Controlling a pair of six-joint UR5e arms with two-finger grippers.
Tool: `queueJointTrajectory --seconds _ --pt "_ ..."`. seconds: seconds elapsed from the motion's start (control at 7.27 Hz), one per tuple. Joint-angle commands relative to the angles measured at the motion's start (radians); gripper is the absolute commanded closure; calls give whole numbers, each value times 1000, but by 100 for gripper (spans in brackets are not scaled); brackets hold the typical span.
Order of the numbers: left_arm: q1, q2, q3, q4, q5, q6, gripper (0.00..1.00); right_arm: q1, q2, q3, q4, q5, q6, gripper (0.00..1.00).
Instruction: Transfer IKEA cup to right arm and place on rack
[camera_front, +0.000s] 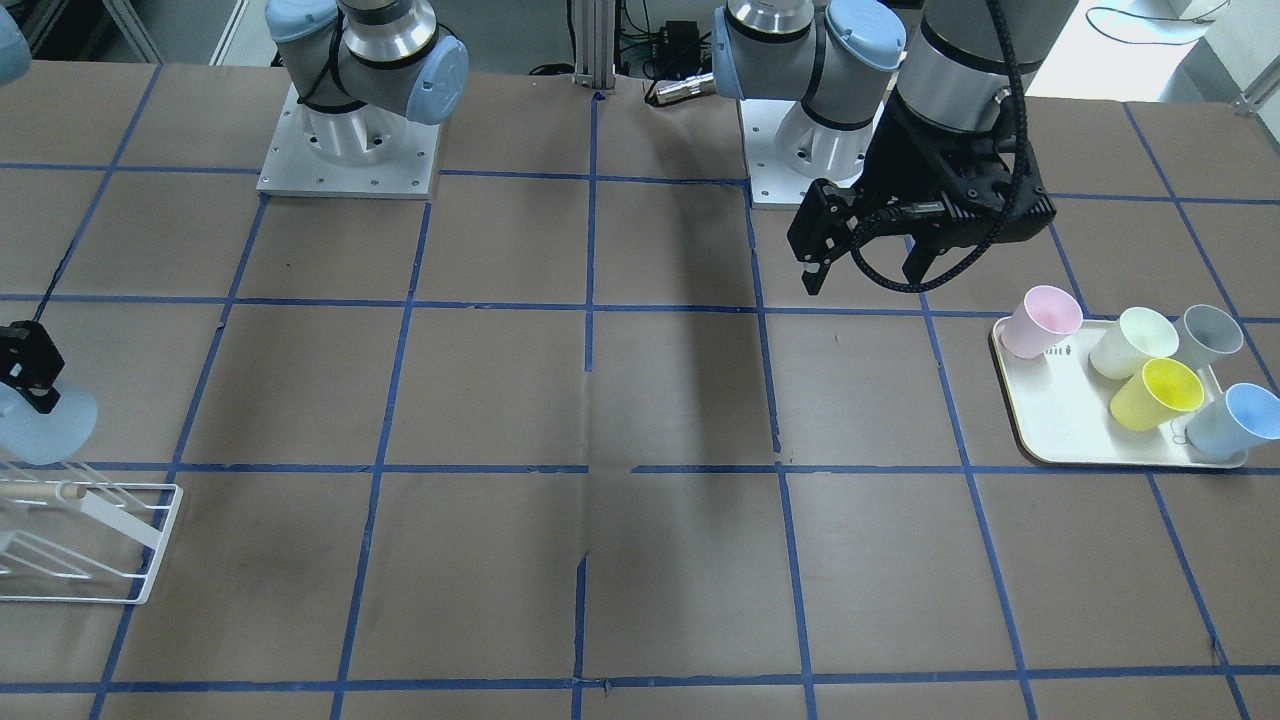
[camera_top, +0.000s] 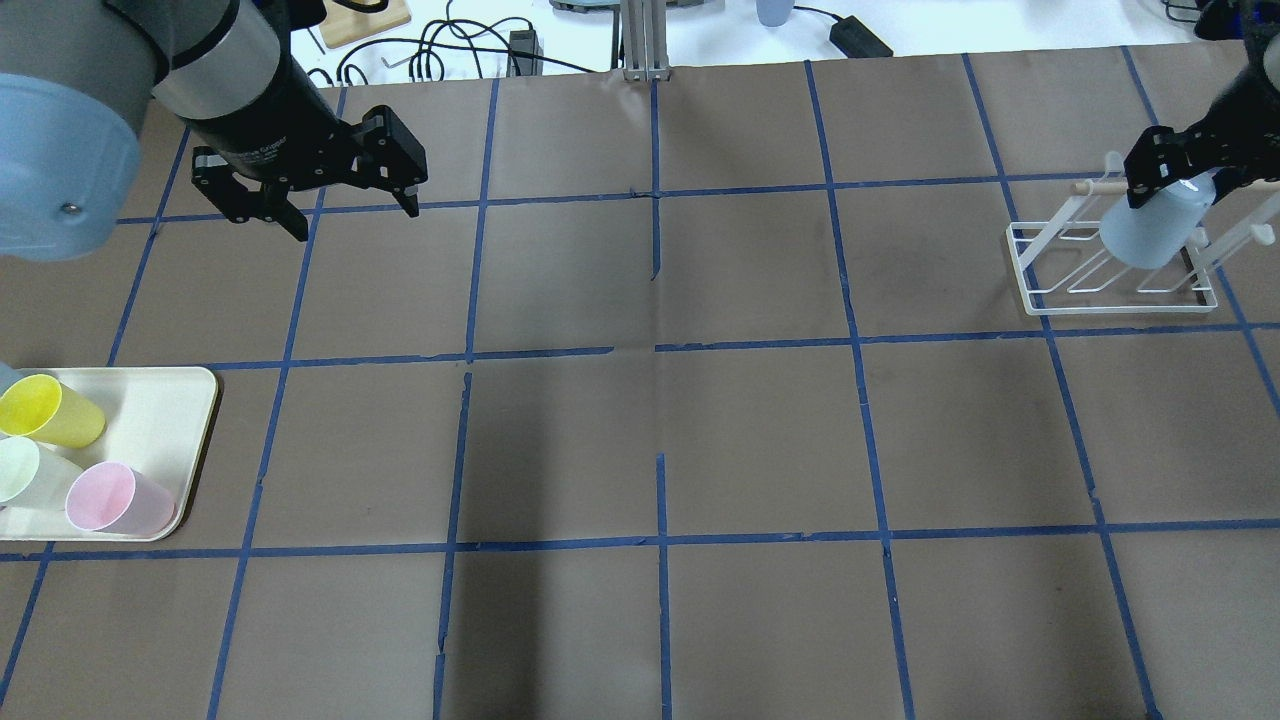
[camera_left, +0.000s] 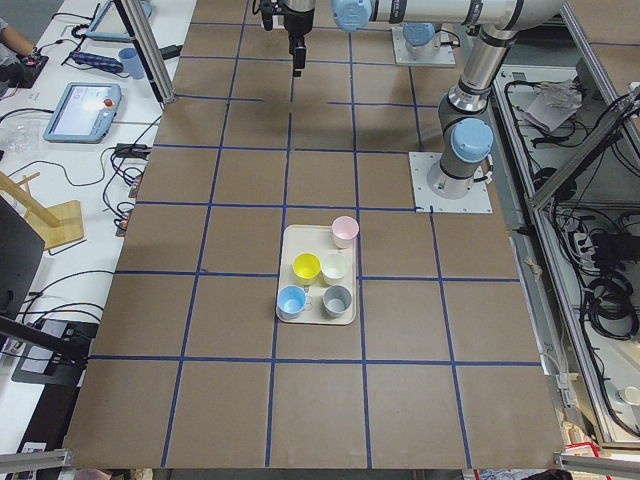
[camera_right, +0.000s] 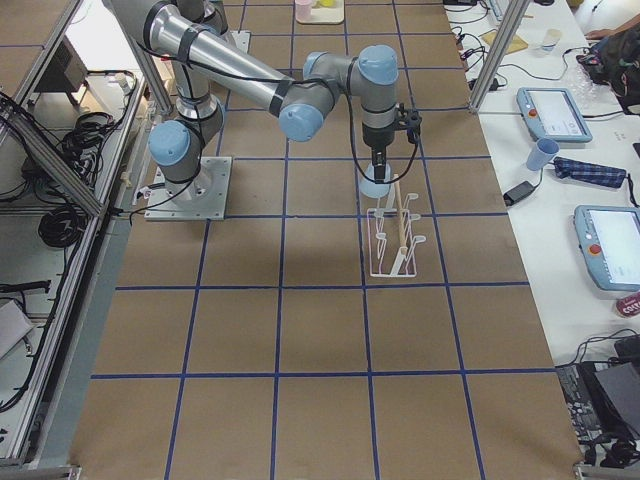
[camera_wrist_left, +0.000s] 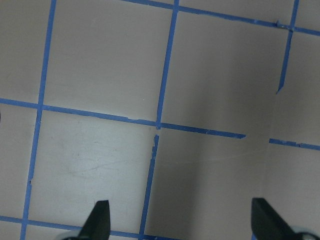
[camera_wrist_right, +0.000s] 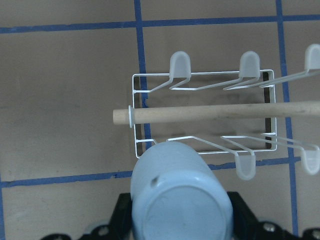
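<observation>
Across the table from the robot, the front view counts five cups on one cream tray (camera_front: 1020, 425): pink (camera_front: 1042, 320), pale green (camera_front: 1133, 342), grey (camera_front: 1208, 335), yellow (camera_front: 1157, 393) and a second blue cup (camera_front: 1235, 422). A sixth, the blue cup (camera_front: 45, 432), hangs mouth down at the view's left edge. It is clamped in the right gripper (camera_front: 30, 385) just above the single white rack (camera_front: 150, 560). The left gripper (camera_front: 865, 280) hangs over bare table near the tray, jaws spread with nothing between them, a ribbed black cable (camera_front: 1015, 150) looped at its wrist.

From overhead, three tray cups show. The right arm (camera_top: 1250, 100) enters from the right edge and holds the blue cup over the rack's wooden rod (camera_top: 1090, 187), covering part of it and of the prongs. The left gripper is well apart from the tray.

From the left end, all five tray cups stand mouth up.

From the right end, the near right arm stretches out from its base with the wrist pointing straight down. The cup is under it at the rack's far end.

On the left wrist camera, two fingertips (camera_wrist_left: 98, 220) stand wide apart over taped table.

On the right wrist camera, the cup's base faces the lens, with black fingers (camera_wrist_right: 122, 217) at either side. It sits over the rack's corner, with five capped prongs (camera_wrist_right: 180, 62) in sight. Whether it touches a prong cannot be told.
</observation>
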Motion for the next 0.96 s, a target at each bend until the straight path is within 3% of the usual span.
queueJointTrajectory --seconds 0.0,0.83 --pt "0 1 -1 0 0 0 0 -1 23 0 -34 0 -1 45" --pt "-1 -3 -3 2 -3 -3 0 -1 80 3 -59 0 2 45"
